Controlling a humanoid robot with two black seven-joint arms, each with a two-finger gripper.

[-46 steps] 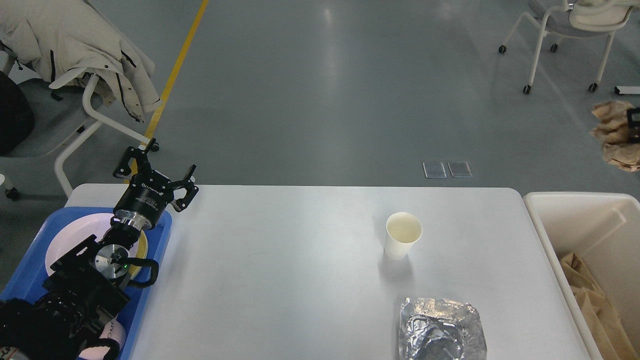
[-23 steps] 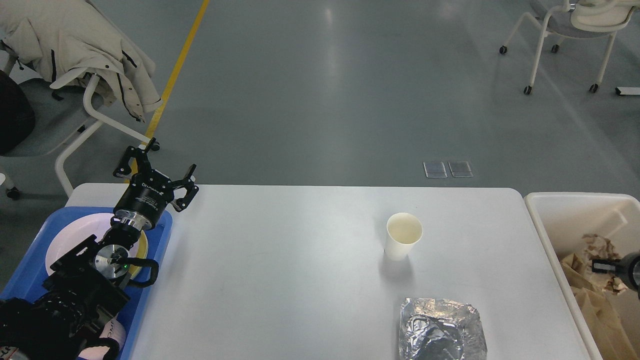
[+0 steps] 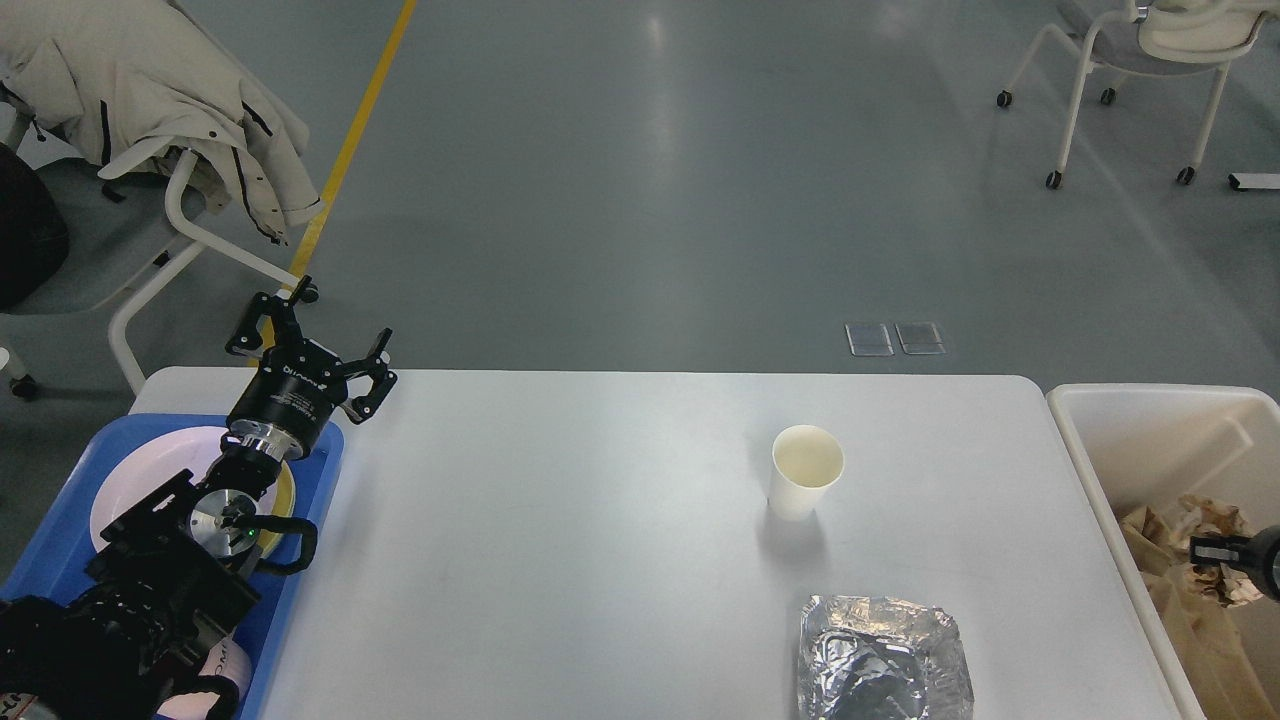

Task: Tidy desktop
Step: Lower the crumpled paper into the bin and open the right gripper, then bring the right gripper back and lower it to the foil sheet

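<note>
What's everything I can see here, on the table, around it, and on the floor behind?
desktop: one, white, centre
paper cup: one, cream, upright, right of centre
foil container: one, silver, crumpled, near edge
tray: one, blue, left end
plates: pale one over a yellow one, in the tray
bin: one, cream, right of the table
crumpled paper: brown, inside the bin
chairs: two, white, far right and far left
coat: one, cream, over the left chair
left gripper: black, open, above the table's far left corner
right gripper: black, only partly seen, over the bin
</note>
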